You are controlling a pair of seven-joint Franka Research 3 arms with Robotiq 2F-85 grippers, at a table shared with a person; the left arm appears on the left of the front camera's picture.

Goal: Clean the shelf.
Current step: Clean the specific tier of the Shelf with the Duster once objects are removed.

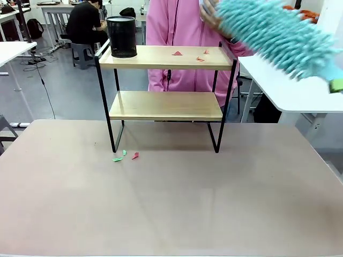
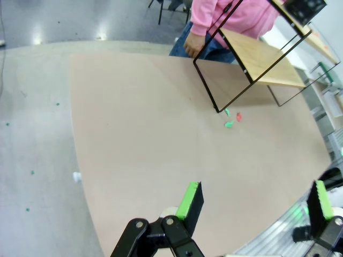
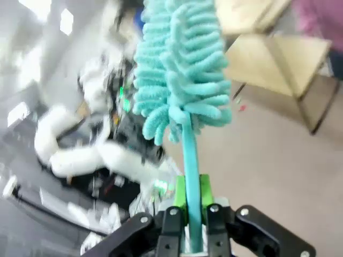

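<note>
Wooden boards on thin black legs, the shelf (image 1: 166, 58) looks light and tippy, best steadied at a corner post; right gripper (image 3: 193, 214) pinches the stem of the soft duster (image 3: 182, 69), left gripper (image 2: 254, 193) spread.

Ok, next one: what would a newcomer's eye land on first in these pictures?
The fluffy teal duster looms in the front view's upper right, its handle clamped in the right gripper. Then comes the shelf at the far middle of the table, a black mesh cup on its top board's left end and paper scraps farther right. A few further scraps lie on the table by its front left leg.
</note>
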